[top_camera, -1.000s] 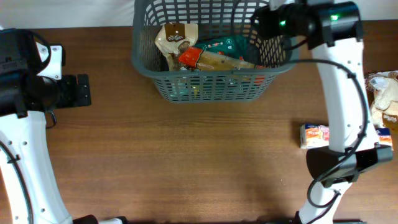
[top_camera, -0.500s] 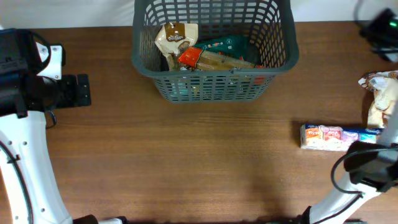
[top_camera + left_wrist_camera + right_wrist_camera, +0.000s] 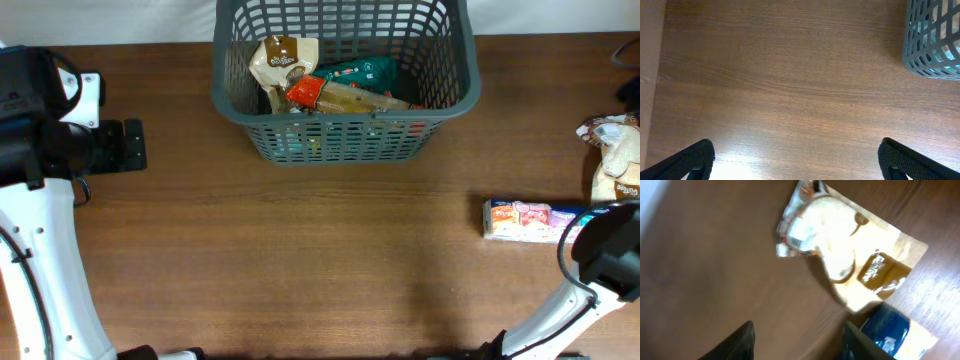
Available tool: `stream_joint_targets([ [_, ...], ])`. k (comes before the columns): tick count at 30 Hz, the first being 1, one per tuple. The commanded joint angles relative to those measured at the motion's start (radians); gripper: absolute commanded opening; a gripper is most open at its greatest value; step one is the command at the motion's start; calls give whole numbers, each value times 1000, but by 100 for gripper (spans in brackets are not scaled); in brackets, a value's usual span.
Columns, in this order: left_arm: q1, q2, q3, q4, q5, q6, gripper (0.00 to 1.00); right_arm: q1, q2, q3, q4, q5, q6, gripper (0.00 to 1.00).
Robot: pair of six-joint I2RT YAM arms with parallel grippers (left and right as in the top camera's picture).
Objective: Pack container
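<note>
At far centre, container (image 3: pixel 345 140), well right of wide-spread left hand (image 3: pixel 135 145)

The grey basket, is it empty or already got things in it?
Partly filled. The basket holds a beige pouch, a red packet and a green packet, with room left.
</note>
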Motion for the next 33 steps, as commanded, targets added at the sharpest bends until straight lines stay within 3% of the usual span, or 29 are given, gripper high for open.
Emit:
stream_joint_targets([
  [1, 6, 3, 5, -1, 14, -13, 99, -9, 16, -126, 82, 96, -168, 53],
  [6, 6, 3, 5, -1, 14, -13, 99, -9, 18, -277, 245, 93, -332, 54],
  [11, 6, 3, 5, -1, 14, -12, 99, -15, 26, -329, 328, 97, -489, 62],
  [14, 6, 3, 5, -1, 14, -13, 99, -31, 27, -348, 358, 97, -498, 66],
  [33, 6, 3, 5, -1, 14, -12, 99, -91, 206, -356, 445, 101, -494, 71],
])
